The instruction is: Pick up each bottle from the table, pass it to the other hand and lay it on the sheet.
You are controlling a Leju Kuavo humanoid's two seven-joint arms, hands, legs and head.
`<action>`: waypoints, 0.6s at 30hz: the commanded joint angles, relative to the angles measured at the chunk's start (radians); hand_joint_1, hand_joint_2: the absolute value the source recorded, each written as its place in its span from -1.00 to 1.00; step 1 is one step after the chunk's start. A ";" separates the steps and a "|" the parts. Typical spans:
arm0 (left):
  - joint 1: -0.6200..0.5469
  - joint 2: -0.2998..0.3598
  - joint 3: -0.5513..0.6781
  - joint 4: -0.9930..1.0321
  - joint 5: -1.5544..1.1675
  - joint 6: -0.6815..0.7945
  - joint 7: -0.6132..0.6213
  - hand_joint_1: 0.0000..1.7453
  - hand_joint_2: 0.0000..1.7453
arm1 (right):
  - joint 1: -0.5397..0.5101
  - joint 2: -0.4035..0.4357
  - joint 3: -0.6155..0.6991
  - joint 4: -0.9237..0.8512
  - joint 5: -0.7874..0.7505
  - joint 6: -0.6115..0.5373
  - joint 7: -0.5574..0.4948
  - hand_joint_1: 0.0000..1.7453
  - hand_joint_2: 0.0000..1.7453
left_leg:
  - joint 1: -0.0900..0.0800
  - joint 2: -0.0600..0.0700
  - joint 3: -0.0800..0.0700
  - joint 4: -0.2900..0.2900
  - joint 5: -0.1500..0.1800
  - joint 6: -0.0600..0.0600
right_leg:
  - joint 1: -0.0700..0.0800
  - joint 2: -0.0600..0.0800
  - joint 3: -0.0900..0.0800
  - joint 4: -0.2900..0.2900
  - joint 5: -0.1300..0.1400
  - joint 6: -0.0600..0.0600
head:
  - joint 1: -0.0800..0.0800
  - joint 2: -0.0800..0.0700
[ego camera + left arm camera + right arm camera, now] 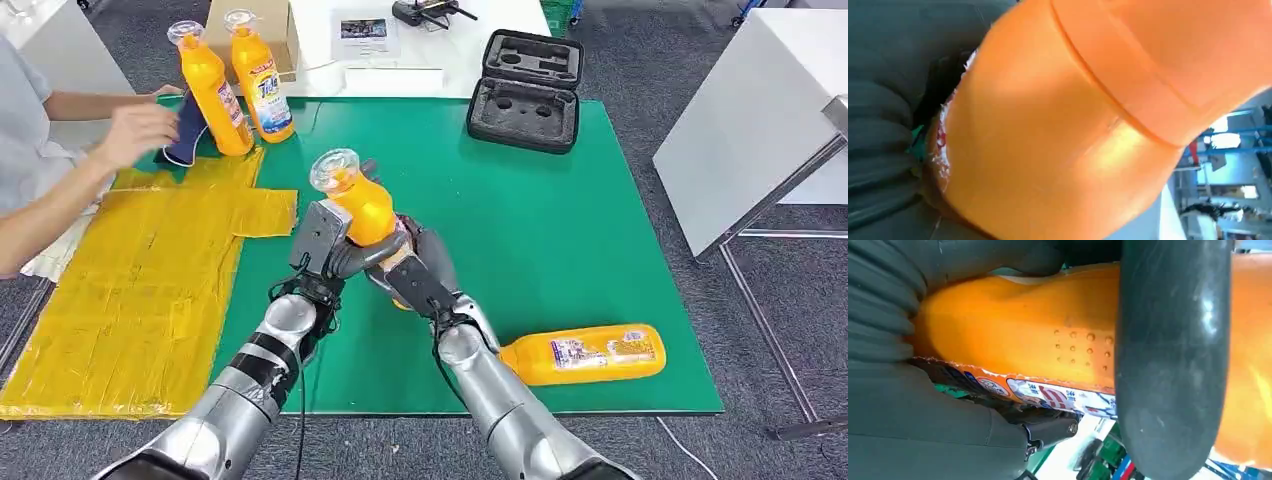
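Both robot hands are wrapped around one orange bottle (360, 205) held up above the green mat (560, 260), its clear cap tilted up and away from the robot. The left hand (325, 245) grips the upper body just below the neck, fingers curled round it, while the right hand (420, 270) clasps the lower, labelled part from the other side; in the right wrist view a thick dark finger (1173, 365) crosses the orange plastic. A second bottle (585, 354) lies on its side on the mat near the edge closest to the robot, beside the right forearm. At the mat's far left corner two more bottles (235, 85) stand upright where the mat meets the yellow sheet (130, 290), and a person's hand (135, 130) reaches in beside them. An open black case (527, 88) sits at the mat's far edge.
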 commanded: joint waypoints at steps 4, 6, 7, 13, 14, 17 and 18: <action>-0.048 0.011 0.026 0.050 0.004 0.072 -0.019 1.00 1.00 | -0.024 -0.005 0.072 0.089 -0.007 0.009 -0.007 1.00 1.00 | 0.000 0.002 0.010 0.000 -0.004 -0.001 | 0.000 0.003 0.010 -0.001 -0.004 -0.001 | 0.000 0.000; -0.047 0.009 0.030 0.050 0.004 0.078 -0.020 1.00 1.00 | -0.023 -0.007 0.071 0.087 -0.009 0.004 -0.010 1.00 1.00 | 0.000 0.002 0.010 0.000 -0.004 -0.001 | 0.000 0.002 0.010 -0.001 -0.004 -0.001 | 0.000 0.000; -0.047 0.009 0.032 0.051 0.002 0.086 -0.022 1.00 1.00 | -0.022 -0.008 0.070 0.084 -0.010 0.000 -0.011 1.00 1.00 | 0.000 0.002 0.008 -0.001 -0.003 -0.001 | 0.000 0.002 0.008 -0.001 -0.003 -0.001 | 0.000 0.000; -0.047 0.009 0.034 0.049 -0.004 0.101 -0.026 1.00 1.00 | -0.021 -0.011 0.069 0.081 -0.012 -0.005 -0.011 1.00 1.00 | 0.000 0.001 0.009 -0.001 -0.004 -0.001 | 0.000 0.002 0.009 -0.001 -0.003 -0.001 | 0.000 0.000; -0.047 0.009 0.034 0.049 -0.004 0.101 -0.026 1.00 1.00 | -0.021 -0.011 0.069 0.081 -0.012 -0.005 -0.011 1.00 1.00 | 0.000 0.002 0.012 0.000 -0.005 -0.001 | 0.000 0.002 0.012 -0.001 -0.005 -0.001 | 0.000 0.000; -0.043 0.011 0.034 0.041 -0.017 0.118 -0.030 1.00 1.00 | -0.015 -0.016 0.068 0.063 -0.008 -0.024 -0.017 1.00 1.00 | 0.000 0.002 0.014 0.001 -0.007 -0.002 | 0.000 0.003 0.014 0.000 -0.006 -0.002 | 0.000 0.000; -0.041 0.013 0.037 0.037 -0.022 0.130 -0.031 1.00 1.00 | -0.010 -0.019 0.067 0.045 -0.004 -0.037 -0.019 0.68 1.00 | 0.000 0.001 0.010 0.000 -0.004 -0.001 | 0.000 0.002 0.010 -0.001 -0.004 -0.001 | 0.000 0.000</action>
